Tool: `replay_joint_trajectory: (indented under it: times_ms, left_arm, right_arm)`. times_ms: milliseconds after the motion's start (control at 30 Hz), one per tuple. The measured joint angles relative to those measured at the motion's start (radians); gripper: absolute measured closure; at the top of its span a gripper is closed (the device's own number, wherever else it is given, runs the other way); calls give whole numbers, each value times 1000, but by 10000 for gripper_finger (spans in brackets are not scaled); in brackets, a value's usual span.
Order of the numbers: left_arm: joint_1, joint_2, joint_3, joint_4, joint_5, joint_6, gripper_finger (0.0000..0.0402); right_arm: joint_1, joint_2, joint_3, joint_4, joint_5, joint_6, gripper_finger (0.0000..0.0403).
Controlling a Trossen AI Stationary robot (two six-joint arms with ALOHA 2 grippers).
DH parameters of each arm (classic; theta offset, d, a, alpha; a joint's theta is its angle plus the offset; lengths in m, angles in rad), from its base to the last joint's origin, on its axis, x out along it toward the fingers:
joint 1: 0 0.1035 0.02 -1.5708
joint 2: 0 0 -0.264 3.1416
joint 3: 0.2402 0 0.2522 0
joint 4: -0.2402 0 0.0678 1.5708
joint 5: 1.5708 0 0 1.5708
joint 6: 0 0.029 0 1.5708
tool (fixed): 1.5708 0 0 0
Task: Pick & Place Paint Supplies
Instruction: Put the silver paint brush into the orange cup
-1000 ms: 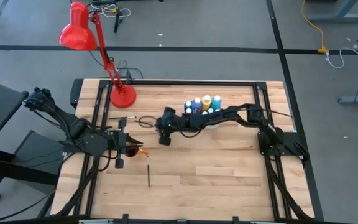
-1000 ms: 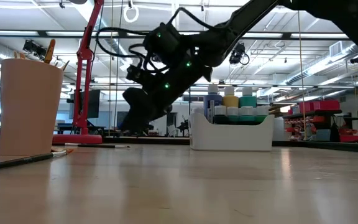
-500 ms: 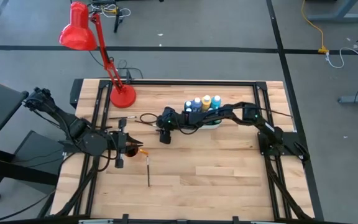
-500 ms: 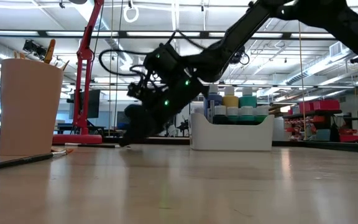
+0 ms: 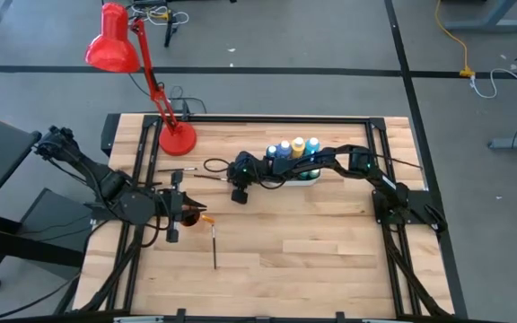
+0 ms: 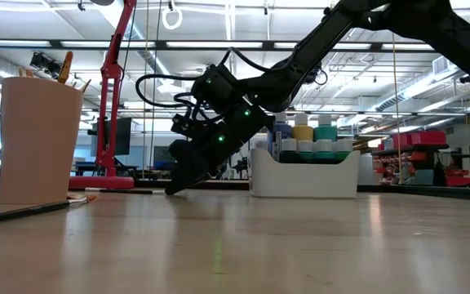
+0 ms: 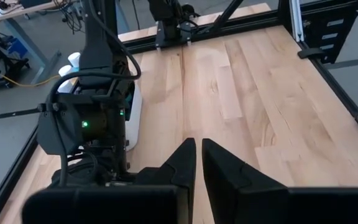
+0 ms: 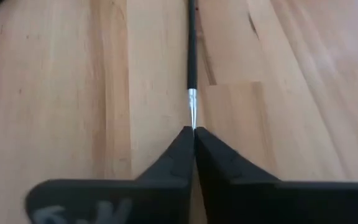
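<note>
Over by the left edge of the wooden desk (image 5: 312, 251) the left gripper (image 5: 170, 235) waits high above the boards with its fingers clenched together on nothing, and right beside it sits the orange cup (image 6: 37, 139) with a few brush handles poking out of its top. Just in front of the cup, toward the near edge, a loose dark-handled paintbrush (image 5: 214, 248) lies flat on the wood. Toward the far left corner stands the red desk lamp (image 5: 177, 139), its shade hanging out past the desk's far edge. Moving on to the middle of the desk, the right gripper (image 5: 238, 195) is stretched across from the right side and tipped steeply down so its tips meet the boards; its fingers (image 8: 182, 146) are pinched shut on the metal-collared end of a second thin paintbrush (image 8: 191, 50), whose dark handle runs flat along the wood away from the pincer. A little further right, near the far edge, the white tray (image 6: 303, 178) holds the paint bottles (image 5: 293, 149) standing upright in a cluster: blue ones, a yellow one and teal ones, several with white caps. The right arm passes just over the tray's near side
</note>
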Motion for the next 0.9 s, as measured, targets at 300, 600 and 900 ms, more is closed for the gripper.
replay_joint_trajectory:
  times_ms: [300, 600, 900]
  left_arm:
    - [0, 0, 0, 0, 0, -41, 368]
    - [0, 0, 0, 1, 0, -41, 368]
    - [0, 0, 0, 6, -31, -37, 368]
  right_arm:
    - [24, -48, -5, -110, 23, 2, 398]
    - [133, -275, -6, -406, 168, -63, 402]
    - [332, -452, -5, -607, 483, -211, 402]
